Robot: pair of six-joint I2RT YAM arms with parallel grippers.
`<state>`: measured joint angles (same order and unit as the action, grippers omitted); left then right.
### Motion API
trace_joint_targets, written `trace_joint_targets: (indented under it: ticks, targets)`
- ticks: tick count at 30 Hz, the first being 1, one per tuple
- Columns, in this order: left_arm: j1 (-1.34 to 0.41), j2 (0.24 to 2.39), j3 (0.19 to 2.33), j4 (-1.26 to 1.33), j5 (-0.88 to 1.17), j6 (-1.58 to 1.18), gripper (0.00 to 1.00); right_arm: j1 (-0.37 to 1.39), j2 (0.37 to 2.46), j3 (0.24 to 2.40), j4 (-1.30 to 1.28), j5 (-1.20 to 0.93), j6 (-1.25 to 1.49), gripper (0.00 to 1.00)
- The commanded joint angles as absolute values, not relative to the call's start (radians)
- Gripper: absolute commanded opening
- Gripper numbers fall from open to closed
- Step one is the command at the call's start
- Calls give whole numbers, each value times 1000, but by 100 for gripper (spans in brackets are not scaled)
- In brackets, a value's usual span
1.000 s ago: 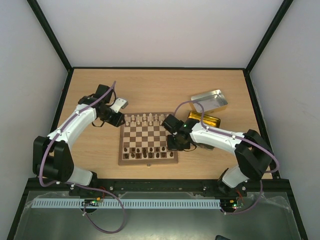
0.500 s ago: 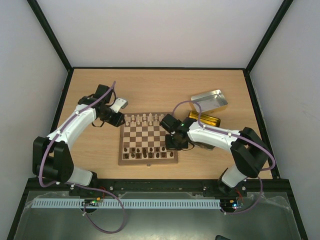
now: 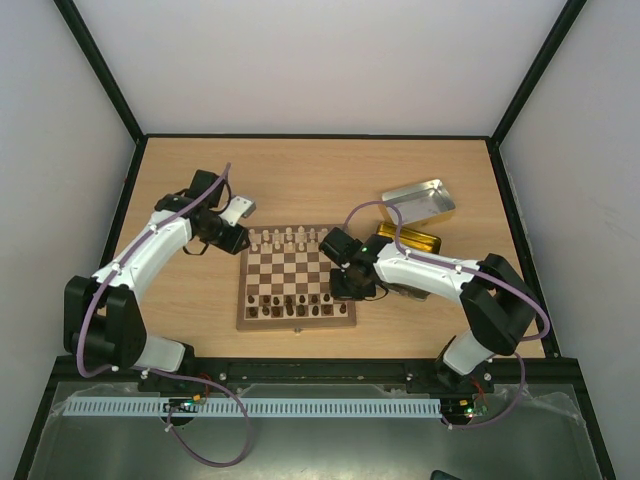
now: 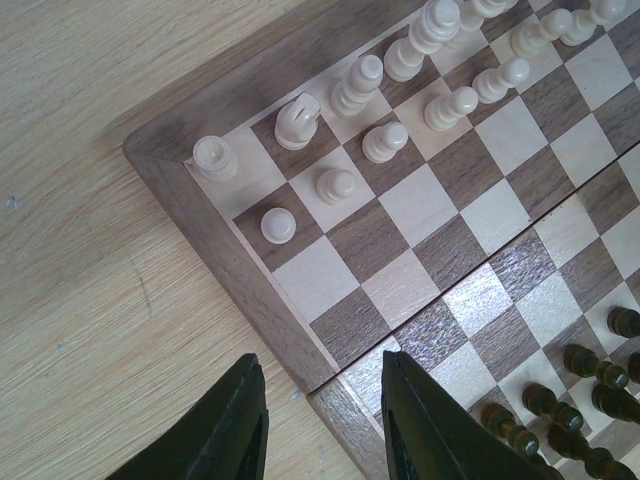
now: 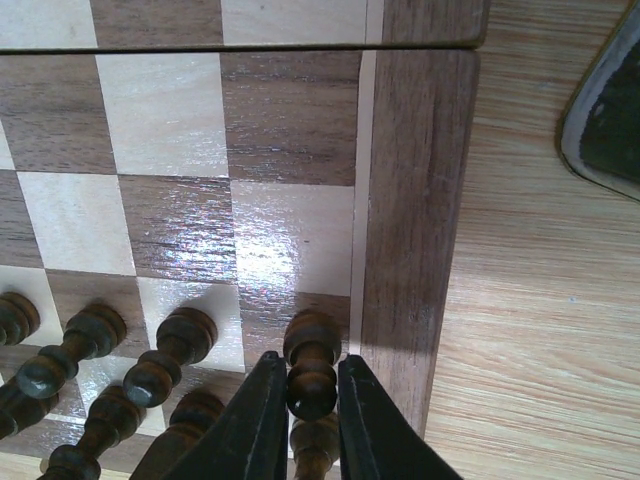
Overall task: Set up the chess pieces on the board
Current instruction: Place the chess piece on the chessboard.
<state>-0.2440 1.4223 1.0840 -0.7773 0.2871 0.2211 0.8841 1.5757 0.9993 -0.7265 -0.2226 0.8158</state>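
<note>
Two fingers of the right end effector [image 5: 305,415] sit close on both sides of a dark chess piece [image 5: 312,372] standing beside the border of the board [image 5: 410,200]; if they press it, I cannot tell. The left end effector [image 4: 322,425] is apart and empty, over the board's edge.

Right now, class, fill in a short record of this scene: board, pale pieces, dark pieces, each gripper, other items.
board: lies on the table between the two arms
pale pieces: in the far rows
dark pieces: in the near rows
left gripper: open, empty, above the board's left edge
right gripper: jaws flank a dark piece by the right border; grip unclear
other items: silver tin, gold tin, right of the board
</note>
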Motion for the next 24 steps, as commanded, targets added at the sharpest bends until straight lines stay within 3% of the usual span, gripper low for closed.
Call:
trace_joint_targets:
  ticks: [1, 6, 24]
  targets:
    - [-250, 1398, 1075, -786, 287, 227, 33, 892, 1564, 996, -727, -216, 818, 15]
    - [-250, 1386, 1064, -783, 286, 225, 33, 893, 1555, 995, -716, -226, 825, 22]
    - [-249, 1394, 1068, -778, 290, 229, 34, 907, 1564, 1028, -729, -237, 823, 22]
